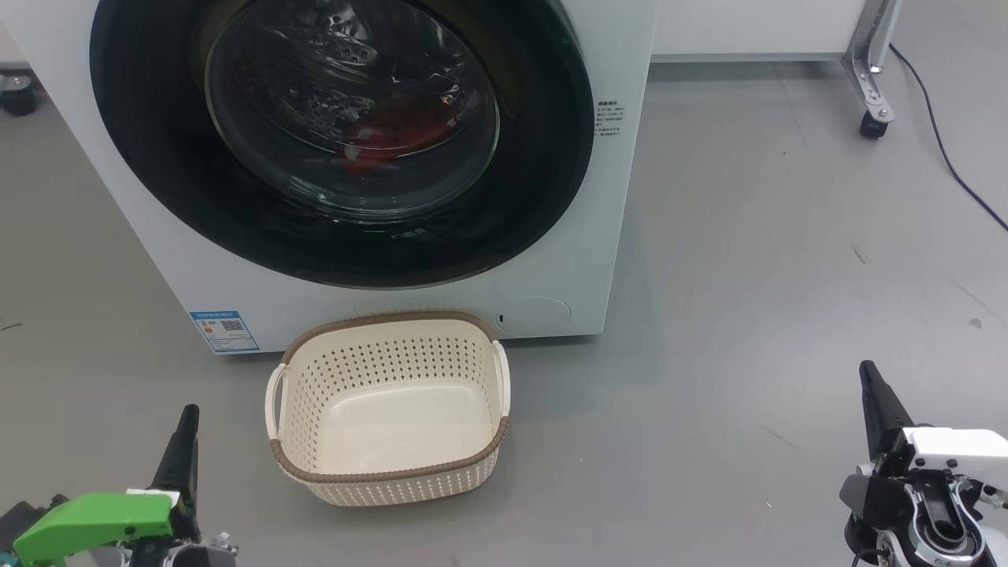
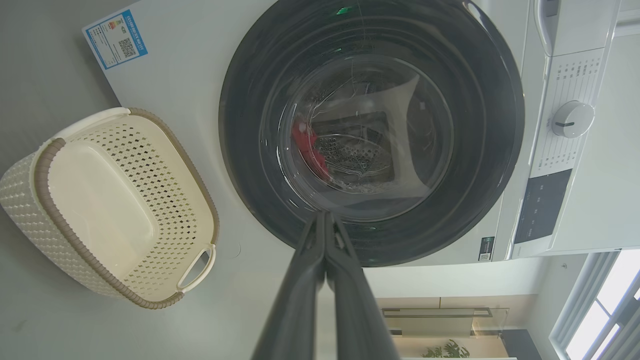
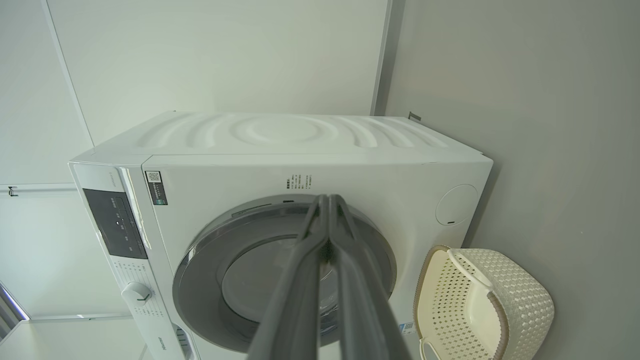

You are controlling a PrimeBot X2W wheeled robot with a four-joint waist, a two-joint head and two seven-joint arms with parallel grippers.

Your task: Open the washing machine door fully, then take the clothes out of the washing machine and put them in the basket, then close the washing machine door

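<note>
The white washing machine [image 1: 622,157] stands ahead with its round black door [image 1: 142,157] closed flat against the front. Through the glass bowl I see red clothes [image 1: 394,130] lying in the drum, also visible as a red patch of clothes [image 2: 302,137] in the left wrist view. The cream basket [image 1: 390,472] sits empty on the floor just in front of the machine. My left gripper [image 1: 187,417] is low at the left, shut, holding nothing. My right gripper [image 1: 869,374] is low at the right, shut and empty, well away from the door.
A metal frame leg on a caster [image 1: 872,124] stands at the back right, with a black cable [image 1: 945,150] trailing across the grey floor. Another caster [image 1: 17,101] shows at the far left. The machine's control panel and dial [image 2: 571,119] are above the door.
</note>
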